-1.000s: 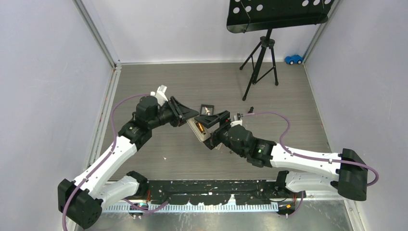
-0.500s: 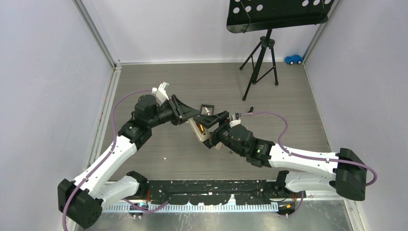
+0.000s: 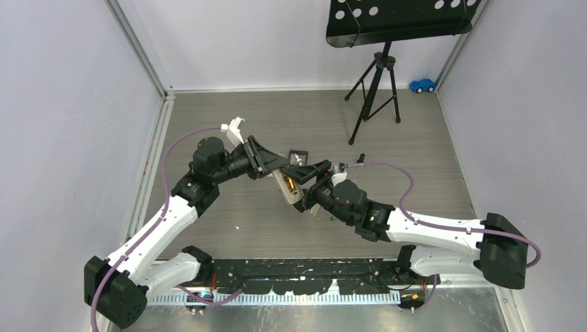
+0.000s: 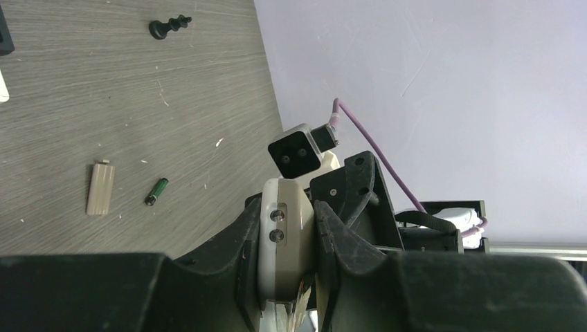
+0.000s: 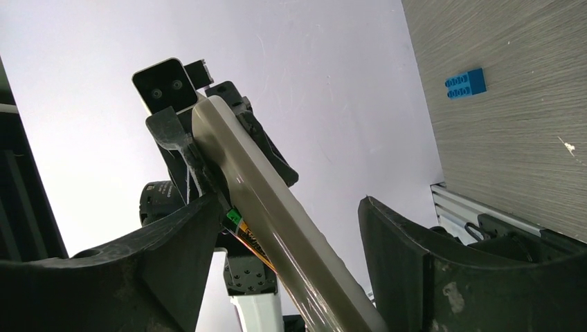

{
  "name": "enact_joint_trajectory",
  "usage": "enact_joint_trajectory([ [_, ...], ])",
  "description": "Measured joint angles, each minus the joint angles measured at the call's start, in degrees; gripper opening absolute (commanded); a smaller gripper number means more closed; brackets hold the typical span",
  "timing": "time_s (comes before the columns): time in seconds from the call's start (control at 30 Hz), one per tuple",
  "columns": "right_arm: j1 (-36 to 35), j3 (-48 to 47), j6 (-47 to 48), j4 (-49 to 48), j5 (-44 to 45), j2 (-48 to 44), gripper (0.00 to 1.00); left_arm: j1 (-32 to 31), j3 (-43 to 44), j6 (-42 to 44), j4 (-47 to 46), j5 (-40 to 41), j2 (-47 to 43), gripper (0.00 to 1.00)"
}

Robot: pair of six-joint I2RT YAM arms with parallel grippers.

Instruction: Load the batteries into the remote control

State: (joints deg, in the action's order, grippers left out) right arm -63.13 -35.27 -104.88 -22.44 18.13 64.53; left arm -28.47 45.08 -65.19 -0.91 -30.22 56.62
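No branding you can read. The orange battery seated in the remote control has dark print on its label, too small to make out.

Remote control: slim, glossy grey-beige plastic back with a rounded end, tilted up off the table.

Your left gripper is clamped narrow on one end of it, with a matte black finger pressed to each side. Your right gripper straddles the remote's middle with its jaws wide. There is a gap on each side and it grips nothing.

On the wood-grain table below the remote:
- a loose green battery, dark-tipped
- just beside it, a small beige ribbed plate
- farther out, a black turned peg

A blue studded brick lies well apart from the remote.

Versus a second ago: the right wrist has stayed in place and its jaws are a touch narrower. The remote is in the same left grip.
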Motion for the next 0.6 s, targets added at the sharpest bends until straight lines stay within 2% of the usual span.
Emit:
enact_joint_trajectory([
  [0.23, 0.26, 1.44, 0.24, -3.34, -0.79, 0.09, 0.6, 0.04, -0.13, -0.31, -1.33, -0.63, 0.0, 0.0],
  [0.47, 0.37, 2.29, 1.33, -5.88, -1.36, 0.39, 0.52, 0.35, -0.13, -1.22, -1.18, -0.68, 0.02, 0.0],
  [0.6, 0.37, 3.06, 1.73, -6.95, -1.4, 0.39, 0.43, 0.33, -0.11, -1.88, -0.28, -0.66, 0.15, 0.0],
])
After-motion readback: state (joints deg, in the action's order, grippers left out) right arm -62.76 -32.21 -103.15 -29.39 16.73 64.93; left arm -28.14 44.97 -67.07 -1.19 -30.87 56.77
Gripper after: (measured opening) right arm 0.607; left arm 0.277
